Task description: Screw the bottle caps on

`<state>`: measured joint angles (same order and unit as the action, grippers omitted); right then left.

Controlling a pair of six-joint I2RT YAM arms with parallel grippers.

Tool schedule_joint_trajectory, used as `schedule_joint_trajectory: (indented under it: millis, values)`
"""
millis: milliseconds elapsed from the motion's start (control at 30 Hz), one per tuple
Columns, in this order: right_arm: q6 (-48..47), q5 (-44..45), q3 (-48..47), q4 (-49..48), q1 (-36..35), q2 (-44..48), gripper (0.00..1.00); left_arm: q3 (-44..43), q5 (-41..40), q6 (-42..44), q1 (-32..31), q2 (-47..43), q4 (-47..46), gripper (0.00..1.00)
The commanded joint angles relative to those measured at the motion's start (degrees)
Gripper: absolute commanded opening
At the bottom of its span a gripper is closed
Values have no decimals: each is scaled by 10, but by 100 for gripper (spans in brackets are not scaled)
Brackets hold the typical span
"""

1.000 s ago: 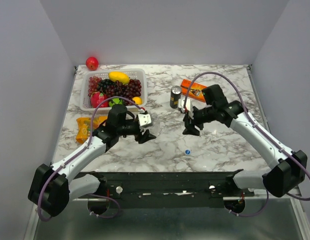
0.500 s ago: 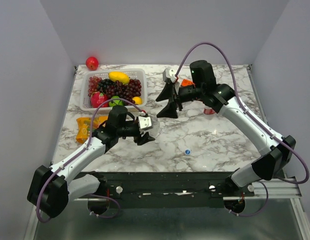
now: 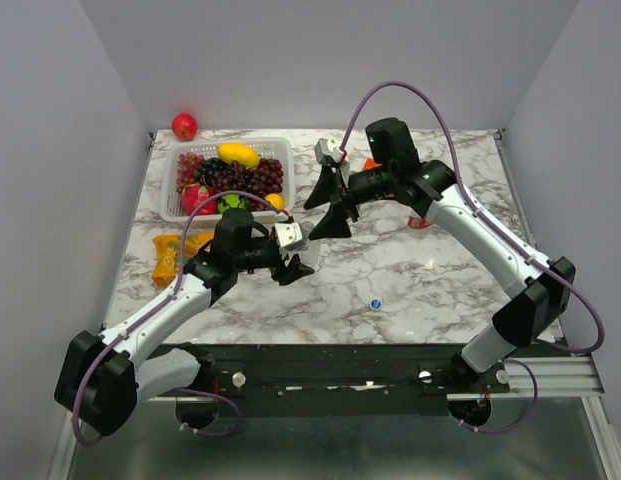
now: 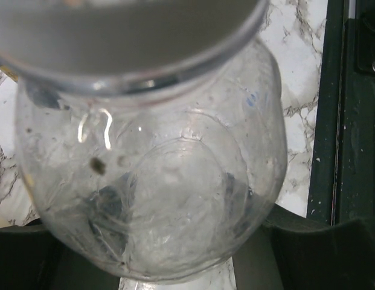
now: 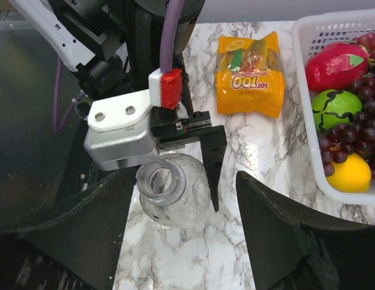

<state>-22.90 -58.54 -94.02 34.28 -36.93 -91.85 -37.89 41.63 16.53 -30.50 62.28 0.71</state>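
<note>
Bottle of clear plastic [image 5: 169,190], uncapped, clamped in left tool [image 3: 295,262] at middle of worktop [image 3: 440,280]; right tool [image 3: 320,210] hovers near it, fingers apart, empty. Small round blue plastic cap [image 3: 375,303] lies loose by near edge; screwing apparently not begun.

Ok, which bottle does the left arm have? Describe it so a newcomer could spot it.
Find the white fruit basket at the far left of the marble table; just in front of its near right corner, the left gripper clamps a clear plastic bottle. Unlike the orange snack packet nearby, it is see-through, unlabelled, its mouth open and capless.
</note>
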Motion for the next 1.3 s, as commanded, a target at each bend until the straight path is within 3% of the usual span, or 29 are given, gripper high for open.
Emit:
schedule_joint_trajectory:
  millis: [0, 300, 367, 400, 433, 467, 500, 533, 600, 633, 733, 967, 1033, 1267]
  values:
    - [-9, -33, -12, 25, -1, -3, 82, -17, -17, -66, -2, -1, -58, 3]
    - [15, -19, 4, -19, -5, -10, 78, -24, 2, -91, -2, 11, -89, 3]
    - [39, 3, 11, -49, -9, -14, 71, -25, 7, -90, -2, 14, -91, 4]
    - [47, 15, 12, -58, -10, -17, 57, -25, 7, -89, -2, 15, -91, 5]
    - [50, 26, 14, -69, -14, -18, 50, -25, 6, -89, -2, 17, -91, 8]
    - [50, 41, 14, -70, -16, -19, 42, -21, 5, -91, -2, 15, -92, 11]
    - [49, 46, 13, -70, -16, -21, 29, -19, 3, -94, -2, 14, -97, 17]
    - [48, 50, 12, -71, -16, -19, 23, -18, -6, -98, -2, 12, -98, 46]
    - [41, 71, 12, -72, -16, -14, 14, -7, -28, -118, -3, 8, -112, 63]
    - [37, 76, 12, -70, -14, -8, 13, -5, -33, -119, -3, 6, -112, 73]
    - [55, 77, 9, -74, 2, 1, 11, 3, -41, -116, -2, 3, -112, 80]
    - [137, 53, 2, -112, 41, 8, 9, 15, -49, -142, -1, 6, -163, 83]
    - [155, 48, 13, -114, 50, 7, 9, 17, -82, -196, 3, -2, -211, 84]
    - [244, -1, 35, -185, 65, 15, 9, -5, -24, -128, 4, 27, -165, 84]
